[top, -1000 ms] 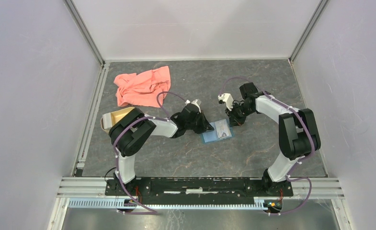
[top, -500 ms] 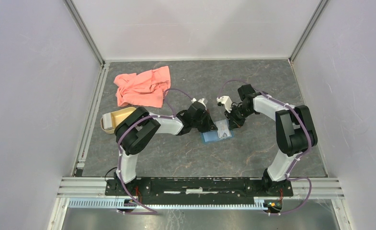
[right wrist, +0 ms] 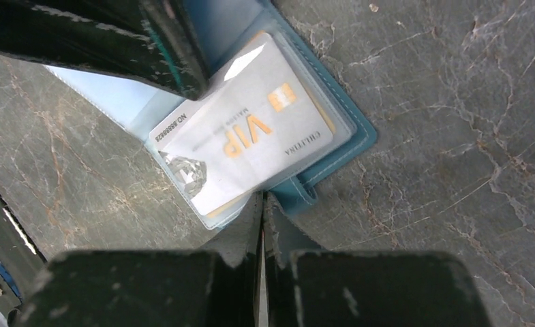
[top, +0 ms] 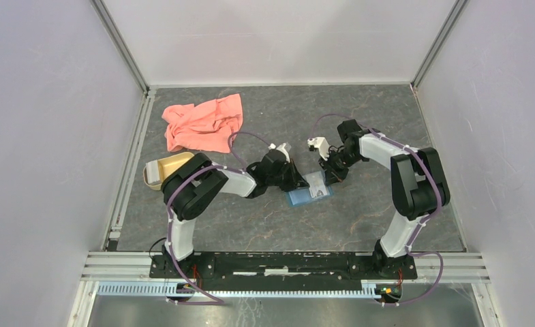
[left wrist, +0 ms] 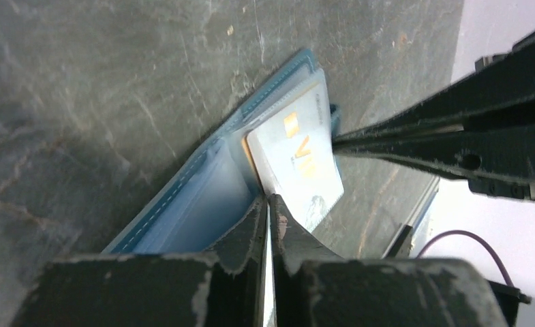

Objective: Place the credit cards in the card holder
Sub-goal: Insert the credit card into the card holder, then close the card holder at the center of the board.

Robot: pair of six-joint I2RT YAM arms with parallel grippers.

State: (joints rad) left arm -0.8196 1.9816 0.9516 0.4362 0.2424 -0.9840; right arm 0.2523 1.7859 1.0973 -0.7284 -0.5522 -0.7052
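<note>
On the surface (top: 251,221), top view: card holder (top: 308,195) lies open, pale card (top: 315,185) on its right half. Tips of left tool (top: 296,182) sit near the holder's middle, right tool (top: 333,176) at its right edge. Pink cloth (top: 203,122) and tan dish (top: 163,168) sit well apart to the left. Left wrist: left tool pinched shut, tips down at the fold, touching the card's long edge, nothing seen between them; right tool at frame right, also pinched shut, tip against the card's edge. Right wrist: right tool shut, tips at the card's long edge just beside the snap tab (right wrist: 298,194). Card shows gold VIP lettering and chip, seemingly under a clear sleeve; cannot tell how deep. Finger of left tool overlaps the opposite long edge.
</note>
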